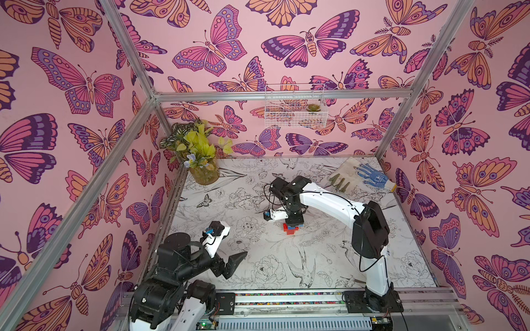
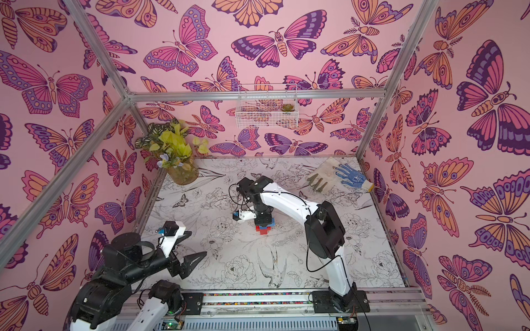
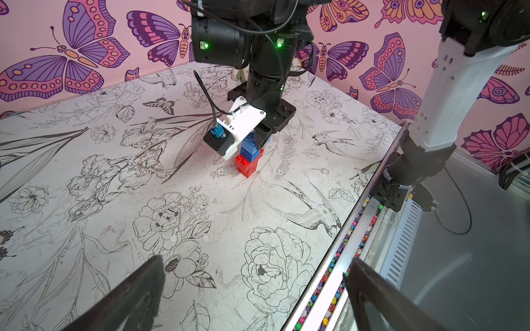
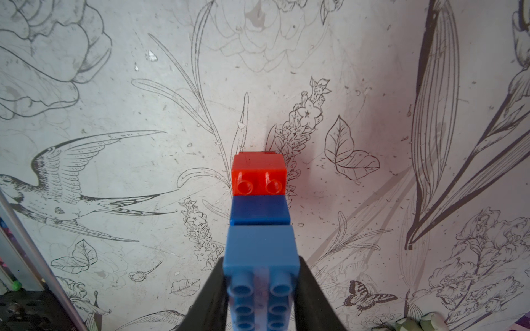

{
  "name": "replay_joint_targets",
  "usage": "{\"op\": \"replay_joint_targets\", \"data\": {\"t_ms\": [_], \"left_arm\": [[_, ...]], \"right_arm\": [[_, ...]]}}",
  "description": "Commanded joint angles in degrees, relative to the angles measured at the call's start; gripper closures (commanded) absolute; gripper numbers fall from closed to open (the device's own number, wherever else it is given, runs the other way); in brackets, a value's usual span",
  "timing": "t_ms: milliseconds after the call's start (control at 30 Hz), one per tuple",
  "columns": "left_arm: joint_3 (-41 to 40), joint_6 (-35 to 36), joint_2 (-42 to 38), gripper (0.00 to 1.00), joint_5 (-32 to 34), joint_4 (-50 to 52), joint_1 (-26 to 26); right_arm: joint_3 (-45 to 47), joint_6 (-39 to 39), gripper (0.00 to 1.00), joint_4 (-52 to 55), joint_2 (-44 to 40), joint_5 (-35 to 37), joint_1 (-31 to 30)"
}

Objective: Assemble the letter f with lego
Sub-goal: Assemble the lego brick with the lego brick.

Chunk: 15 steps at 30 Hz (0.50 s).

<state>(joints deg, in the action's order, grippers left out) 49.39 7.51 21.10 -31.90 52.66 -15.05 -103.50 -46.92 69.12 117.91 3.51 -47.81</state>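
Note:
The lego stack point(image 1: 290, 229) stands upright in the middle of the table, red bricks point(image 3: 247, 166) at the bottom and blue bricks point(image 3: 250, 149) on top. In the right wrist view I look down on it: a red brick point(image 4: 258, 177), a dark blue brick point(image 4: 259, 210) and the top blue brick point(image 4: 259, 252). My right gripper point(image 4: 261, 262) points straight down and is shut on that top blue brick, one finger on each side. My left gripper point(image 3: 255, 259) hangs open and empty over the table's near left part point(image 2: 195, 245), well away from the stack.
A potted plant point(image 1: 203, 172) stands in the far left corner and gloves point(image 1: 364, 173) lie in the far right corner. A wire basket point(image 1: 294, 106) hangs on the back wall. A rail with coloured beads point(image 1: 286, 295) runs along the front edge.

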Motion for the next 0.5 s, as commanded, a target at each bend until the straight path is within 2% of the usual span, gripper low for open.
{"op": "replay_joint_targets", "data": {"t_ms": [0, 467], "left_arm": [[0.4, 0.7, -0.7, 0.0, -0.2, 0.9, -0.3], [0.4, 0.7, -0.9, 0.0, -0.3, 1.0, -0.3]], "right_arm": [[-0.1, 1.3, 0.8, 2.0, 4.0, 1.2, -1.2], [-2.2, 2.1, 0.8, 4.6, 6.7, 3.2, -2.1]]}}
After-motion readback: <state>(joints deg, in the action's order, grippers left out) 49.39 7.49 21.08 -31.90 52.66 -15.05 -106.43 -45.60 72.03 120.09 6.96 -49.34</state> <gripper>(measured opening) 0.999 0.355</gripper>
